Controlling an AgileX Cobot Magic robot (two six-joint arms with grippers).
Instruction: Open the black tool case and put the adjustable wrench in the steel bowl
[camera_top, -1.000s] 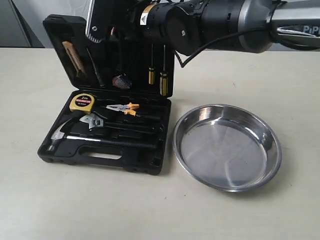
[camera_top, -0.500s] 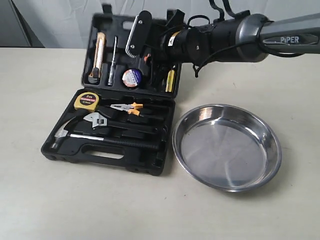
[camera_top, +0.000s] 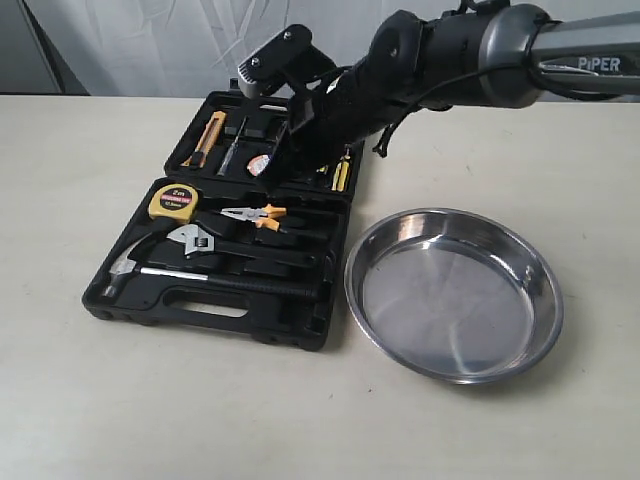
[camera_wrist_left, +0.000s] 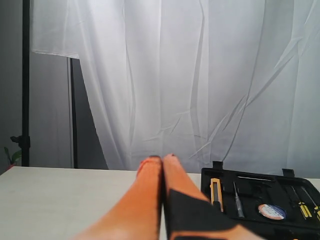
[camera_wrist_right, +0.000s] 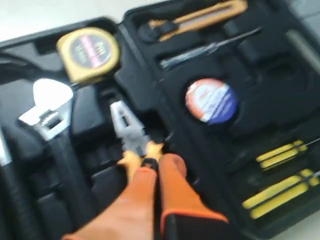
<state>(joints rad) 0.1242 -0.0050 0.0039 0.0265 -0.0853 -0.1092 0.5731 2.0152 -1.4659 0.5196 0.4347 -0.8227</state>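
The black tool case (camera_top: 205, 312) lies open, its lid flat on the table behind the tray. The adjustable wrench (camera_top: 196, 241) with its silver head rests in the tray, below the orange-handled pliers (camera_top: 252, 214). Up close, the wrench (camera_wrist_right: 48, 110) sits beside the pliers (camera_wrist_right: 129, 133). My right gripper (camera_wrist_right: 158, 164) is shut with nothing in it and hovers over the pliers' handles; it reaches across above the lid (camera_top: 300, 163). The steel bowl (camera_top: 455, 300) is empty, right of the case. My left gripper (camera_wrist_left: 162, 159) is shut and empty, left of the lid (camera_wrist_left: 260, 192).
The tray also holds a yellow tape measure (camera_top: 172, 203) and a claw hammer (camera_top: 130, 268). In the lid sit a utility knife (camera_top: 208, 137), a roll of tape (camera_wrist_right: 211, 100) and yellow screwdrivers (camera_wrist_right: 280, 187). A white curtain hangs behind the table.
The lid has gone from upright to lying flat on the table behind the tray. My right arm has come down with it, and its gripper now points over the tools.
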